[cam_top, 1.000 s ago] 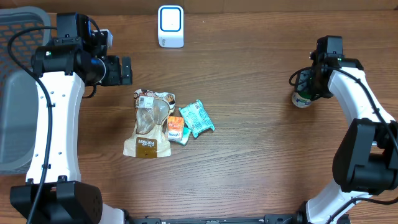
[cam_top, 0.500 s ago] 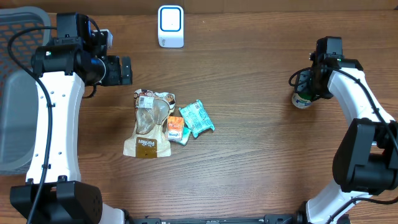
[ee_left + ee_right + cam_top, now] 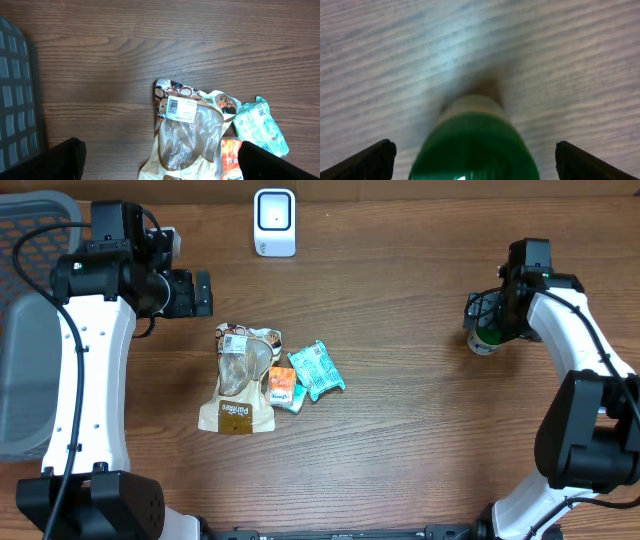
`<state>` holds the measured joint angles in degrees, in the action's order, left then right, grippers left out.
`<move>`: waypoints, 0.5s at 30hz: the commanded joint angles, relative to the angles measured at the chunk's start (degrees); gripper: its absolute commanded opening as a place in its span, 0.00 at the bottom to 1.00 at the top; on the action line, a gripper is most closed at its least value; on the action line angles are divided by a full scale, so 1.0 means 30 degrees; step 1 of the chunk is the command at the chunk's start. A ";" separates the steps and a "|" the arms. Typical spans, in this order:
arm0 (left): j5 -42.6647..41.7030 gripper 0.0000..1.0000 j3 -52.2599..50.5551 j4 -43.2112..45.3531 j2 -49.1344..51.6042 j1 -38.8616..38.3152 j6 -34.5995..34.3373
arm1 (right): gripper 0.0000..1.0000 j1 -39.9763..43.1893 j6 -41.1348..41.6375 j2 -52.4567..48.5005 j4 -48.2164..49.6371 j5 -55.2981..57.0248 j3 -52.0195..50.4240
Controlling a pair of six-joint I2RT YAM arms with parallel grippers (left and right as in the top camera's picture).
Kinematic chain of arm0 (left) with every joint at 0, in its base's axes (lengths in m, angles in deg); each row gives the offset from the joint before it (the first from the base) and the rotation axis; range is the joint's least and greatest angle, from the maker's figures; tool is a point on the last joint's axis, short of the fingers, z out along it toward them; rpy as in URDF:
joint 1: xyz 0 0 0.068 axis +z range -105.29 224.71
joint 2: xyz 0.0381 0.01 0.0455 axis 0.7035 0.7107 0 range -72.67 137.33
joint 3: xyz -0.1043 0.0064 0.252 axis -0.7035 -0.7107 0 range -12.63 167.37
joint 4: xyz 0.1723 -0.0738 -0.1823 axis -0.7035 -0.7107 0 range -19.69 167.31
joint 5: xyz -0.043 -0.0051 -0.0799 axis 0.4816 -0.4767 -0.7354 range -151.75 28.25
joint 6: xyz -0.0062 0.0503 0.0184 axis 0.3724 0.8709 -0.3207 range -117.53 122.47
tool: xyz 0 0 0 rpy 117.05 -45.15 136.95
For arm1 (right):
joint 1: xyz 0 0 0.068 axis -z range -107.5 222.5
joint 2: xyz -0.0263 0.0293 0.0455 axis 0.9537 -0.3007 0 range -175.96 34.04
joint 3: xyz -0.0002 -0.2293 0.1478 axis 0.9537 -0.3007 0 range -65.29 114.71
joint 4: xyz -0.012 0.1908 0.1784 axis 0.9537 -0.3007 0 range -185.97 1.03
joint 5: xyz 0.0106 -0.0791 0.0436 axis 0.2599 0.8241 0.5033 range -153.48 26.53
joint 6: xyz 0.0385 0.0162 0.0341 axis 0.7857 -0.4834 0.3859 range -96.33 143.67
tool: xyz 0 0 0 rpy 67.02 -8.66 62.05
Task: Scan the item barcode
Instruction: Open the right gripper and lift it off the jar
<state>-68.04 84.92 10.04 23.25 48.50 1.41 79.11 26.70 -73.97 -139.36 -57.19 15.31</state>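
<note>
Bottle [image 3: 486, 340] stands near the table's [image 3: 400, 460] right edge, between the right gripper's [image 3: 480, 160] spread jaws, untouched. Left gripper [image 3: 162, 161] hangs with jaws apart above the pouch [image 3: 185, 135].

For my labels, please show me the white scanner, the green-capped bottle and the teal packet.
white scanner [image 3: 274, 222], overhead view, its white front.
green-capped bottle [image 3: 475, 145], right wrist view, its green cap.
teal packet [image 3: 316, 369], overhead view, middle of the wrapper.

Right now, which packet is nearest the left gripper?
The tan bag with the clear window; the orange packet and teal packet lie beyond it from the left gripper.
</note>
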 commanded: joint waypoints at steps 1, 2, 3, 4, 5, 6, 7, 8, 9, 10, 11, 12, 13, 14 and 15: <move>-0.0211 0.99 0.0357 0.0058 0.0131 0.0087 0.0372 | 1.00 -0.0080 0.0073 0.0211 -0.1151 -0.1071 0.2535; -0.0211 0.99 0.0357 0.0058 0.0131 0.0087 0.0372 | 1.00 -0.0102 0.0073 0.0211 -0.1909 -0.1800 0.3424; -0.0211 1.00 0.0357 0.0058 0.0131 0.0087 0.0372 | 1.00 -0.0146 0.0073 0.0211 -0.2514 -0.2645 0.4175; -0.0211 1.00 0.0357 0.0058 0.0131 0.0087 0.0372 | 1.00 -0.0204 0.0073 0.0211 -0.3126 -0.3636 0.4911; -0.0211 1.00 0.0357 0.0058 0.0131 0.0087 0.0372 | 1.00 -0.0299 0.0073 0.0211 -0.3687 -0.4787 0.5603; -0.0211 1.00 0.0350 0.0058 0.0131 0.0087 0.0372 | 1.00 -0.0408 0.0073 0.0211 -0.4364 -0.6768 0.6419; -0.0211 0.99 0.0350 0.0058 0.0131 0.0087 0.0372 | 1.00 -0.0459 0.0073 0.0211 -0.4605 -0.7774 0.6717; -0.0211 1.00 0.0357 0.0058 0.0131 0.0087 0.0372 | 1.00 -0.0532 0.0073 0.0211 -0.4867 -0.9253 0.7053; -0.0211 1.00 0.0357 0.0058 0.0131 0.0087 0.0372 | 1.00 -0.0619 0.0066 0.0211 -0.4954 -1.0848 0.7191; -0.0211 0.99 0.0357 0.0058 0.0131 0.0087 0.0372 | 1.00 -0.0692 0.0066 0.0211 -0.4947 -1.2094 0.7184; -0.0211 0.99 0.0357 0.0066 0.0131 0.0087 0.0372 | 1.00 -0.0729 0.0066 0.0204 -0.4954 -1.3340 0.7169; -0.0211 1.00 0.0357 0.0058 0.0131 0.0087 0.0372 | 1.00 -0.0831 0.0058 0.0189 -0.4998 -1.4426 0.7053; -0.0211 1.00 0.0350 0.0058 0.0131 0.0087 0.0372 | 1.00 -0.0976 0.0044 0.0189 -0.4991 -1.4914 0.6892; -0.0211 0.99 0.0350 0.0058 0.0131 0.0087 0.0372 | 1.00 -0.1158 -0.0022 0.0189 -0.4991 -1.5096 0.6761; -0.0211 1.00 0.0357 0.0058 0.0131 0.0087 0.0372 | 1.00 -0.1421 -0.0095 0.0189 -0.4991 -1.5074 0.6615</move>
<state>-68.02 84.92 10.02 23.25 48.50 1.41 76.09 26.66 -73.90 -154.48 -92.86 35.83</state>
